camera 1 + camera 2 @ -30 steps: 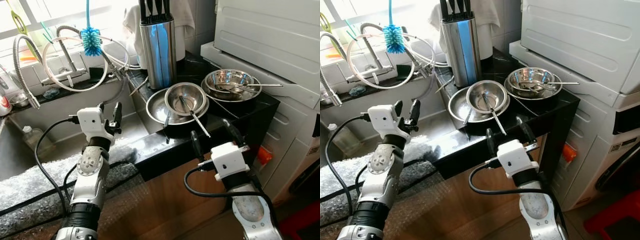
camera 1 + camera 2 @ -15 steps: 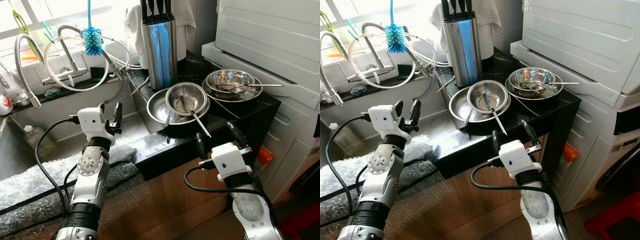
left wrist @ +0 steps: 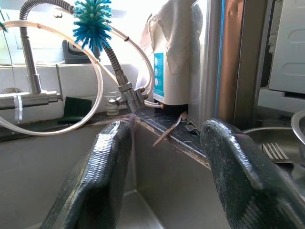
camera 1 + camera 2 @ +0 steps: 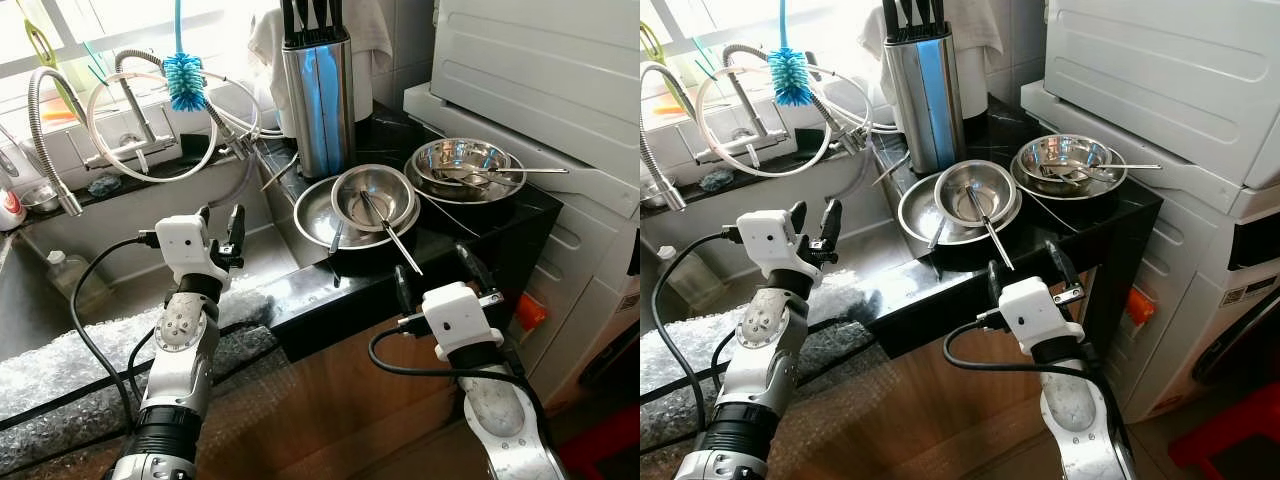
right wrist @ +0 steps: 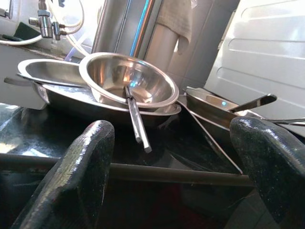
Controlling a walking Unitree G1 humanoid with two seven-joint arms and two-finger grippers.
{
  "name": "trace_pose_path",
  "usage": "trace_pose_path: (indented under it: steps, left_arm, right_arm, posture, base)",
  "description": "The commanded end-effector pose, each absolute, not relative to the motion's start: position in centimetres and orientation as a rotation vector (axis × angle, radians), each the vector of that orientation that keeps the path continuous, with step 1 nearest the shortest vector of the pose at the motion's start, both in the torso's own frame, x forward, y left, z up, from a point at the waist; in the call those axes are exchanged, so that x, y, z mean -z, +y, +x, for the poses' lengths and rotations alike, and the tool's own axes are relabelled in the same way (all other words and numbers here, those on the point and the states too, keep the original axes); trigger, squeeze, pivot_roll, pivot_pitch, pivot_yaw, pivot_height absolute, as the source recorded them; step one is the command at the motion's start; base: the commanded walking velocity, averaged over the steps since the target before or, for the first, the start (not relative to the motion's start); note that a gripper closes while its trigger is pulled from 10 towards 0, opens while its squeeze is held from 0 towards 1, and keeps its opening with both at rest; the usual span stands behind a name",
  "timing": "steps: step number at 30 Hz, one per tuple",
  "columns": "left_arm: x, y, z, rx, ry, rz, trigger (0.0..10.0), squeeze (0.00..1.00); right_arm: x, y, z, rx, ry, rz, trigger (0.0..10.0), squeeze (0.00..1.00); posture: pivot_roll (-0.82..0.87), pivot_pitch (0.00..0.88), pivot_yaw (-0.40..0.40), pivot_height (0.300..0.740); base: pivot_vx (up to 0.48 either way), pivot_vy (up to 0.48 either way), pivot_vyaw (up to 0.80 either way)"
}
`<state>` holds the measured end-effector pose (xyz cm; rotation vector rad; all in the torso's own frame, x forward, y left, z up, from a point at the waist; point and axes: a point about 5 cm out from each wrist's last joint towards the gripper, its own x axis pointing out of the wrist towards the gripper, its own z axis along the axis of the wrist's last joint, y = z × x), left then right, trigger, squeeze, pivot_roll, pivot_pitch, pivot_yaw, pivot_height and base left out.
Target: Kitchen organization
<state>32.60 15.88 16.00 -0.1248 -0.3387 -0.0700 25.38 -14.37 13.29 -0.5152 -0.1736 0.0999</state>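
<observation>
Approaching stacked steel bowls (image 4: 372, 195) on black tabletop (image 4: 500, 225), near knife block (image 4: 318, 95). Right tool (image 4: 436, 272) wide, empty, just below tabletop edge. Left tool (image 4: 221, 228) wide, empty, over sink (image 4: 255, 250). Next likely: raise right tool, reach front bowl.

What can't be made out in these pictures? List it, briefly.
- Knife blades: sunk inside the steel knife block; just the handles stick out, cut by the top edge of the eye views.
- Lower pan: its inside is largely covered by the small bowl resting in it.
- Far bowl's contents: utensils lie in it, too small and glary to count.
- Sink bottom: screened by the left gripper and its arm.
- Window area: washed out by backlight.
</observation>
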Motion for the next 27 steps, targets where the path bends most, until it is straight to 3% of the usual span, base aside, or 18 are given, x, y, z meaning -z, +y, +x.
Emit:
trace_pose_path:
  steps: [1,6,7,8,9,10,11,13,15,27]
  left_arm:
    - [-15.9,16.1,32.6,0.070,-0.325,-0.107,10.0,0.00]
    - [-16.0,16.1,32.7,0.068,-0.325,-0.106,10.0,0.00]
    - [-16.0,16.2,32.7,0.066,-0.326,-0.106,10.0,0.00]
    - [-16.0,16.2,32.7,0.065,-0.326,-0.106,10.0,0.00]
    - [-16.0,16.2,32.7,0.064,-0.325,-0.106,10.0,0.00]
    - [-16.0,16.2,32.6,0.062,-0.324,-0.106,10.0,0.00]
    - [-16.0,16.2,32.7,0.061,-0.325,-0.106,10.0,0.00]
    - [-16.0,16.2,32.7,0.060,-0.324,-0.106,10.0,0.00]
    - [-16.1,16.2,32.7,0.060,-0.325,-0.106,10.0,0.00]
    - [-16.3,16.2,32.8,0.060,-0.329,-0.105,10.0,0.00]
  right_arm:
    - [-13.4,-13.9,25.8,-0.115,-0.170,-0.515,10.0,0.00]
    - [-13.5,-14.0,26.2,-0.112,-0.161,-0.520,9.9,0.00]
    - [-13.5,-14.0,26.2,-0.112,-0.161,-0.519,7.6,0.00]
    - [-13.5,-14.0,26.3,-0.113,-0.161,-0.520,7.6,0.00]
    - [-13.5,-14.0,26.3,-0.114,-0.161,-0.520,4.8,0.00]
    - [-13.5,-13.9,26.3,-0.115,-0.161,-0.520,4.8,0.00]
    - [-13.5,-13.9,26.4,-0.116,-0.162,-0.520,2.7,0.00]
    - [-13.5,-13.9,26.5,-0.116,-0.162,-0.522,2.0,0.00]
    - [-13.6,-13.9,26.6,-0.117,-0.161,-0.522,0.0,0.00]
    - [-13.7,-13.5,26.9,-0.122,-0.161,-0.516,0.0,0.00]
  posture:
    - [-0.14,0.000,0.153,0.740]
    - [-0.13,0.000,0.151,0.740]
    - [-0.13,0.000,0.150,0.740]
    - [-0.13,0.000,0.150,0.740]
    - [-0.13,0.000,0.150,0.740]
    - [-0.13,0.000,0.150,0.740]
    - [-0.12,0.000,0.149,0.740]
    - [-0.12,0.000,0.149,0.740]
    - [-0.12,0.000,0.150,0.740]
    - [-0.12,0.000,0.152,0.740]
  base:
    - [0.000,0.000,0.00]
    - [0.000,0.000,0.00]
    - [0.000,0.000,0.00]
    - [0.000,0.000,0.00]
    - [0.000,0.000,0.00]
    - [0.000,0.000,0.00]
    - [0.000,0.000,0.00]
    - [0.000,0.000,0.00]
    - [0.000,0.000,0.00]
    - [0.000,0.000,0.00]
